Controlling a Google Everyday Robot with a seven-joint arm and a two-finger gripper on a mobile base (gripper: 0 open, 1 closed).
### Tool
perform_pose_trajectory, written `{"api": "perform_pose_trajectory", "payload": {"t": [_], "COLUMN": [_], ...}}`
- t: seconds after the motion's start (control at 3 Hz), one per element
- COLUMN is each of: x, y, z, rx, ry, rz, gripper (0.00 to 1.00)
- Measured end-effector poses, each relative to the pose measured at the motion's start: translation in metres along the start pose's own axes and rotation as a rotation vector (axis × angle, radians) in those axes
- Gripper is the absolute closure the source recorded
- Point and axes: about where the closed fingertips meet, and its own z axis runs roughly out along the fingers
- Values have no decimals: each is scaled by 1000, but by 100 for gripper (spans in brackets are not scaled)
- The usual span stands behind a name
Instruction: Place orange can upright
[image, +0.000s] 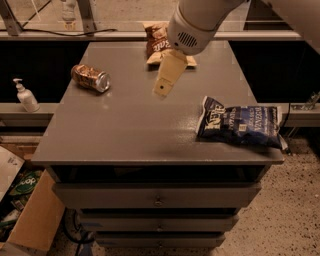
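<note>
The orange can (90, 78) lies on its side at the far left of the grey table (130, 130), its silver top facing right and toward me. My gripper (162, 88) hangs from the white arm above the middle of the table's far half. It is well to the right of the can and apart from it, and holds nothing that I can see.
A brown chip bag (159, 42) lies at the table's far edge, partly behind the arm. A blue chip bag (240, 125) lies at the right front edge. A soap dispenser (25, 96) stands on the ledge to the left. A cardboard box (25, 210) sits on the floor.
</note>
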Motion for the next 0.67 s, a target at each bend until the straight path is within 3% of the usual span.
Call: {"api": "perform_pose_trajectory", "payload": {"t": [0.67], "x": [-60], "y": [-23], "z": [54], "rx": [-49], "ry": [-92], "rz": [94], "gripper": [0]}}
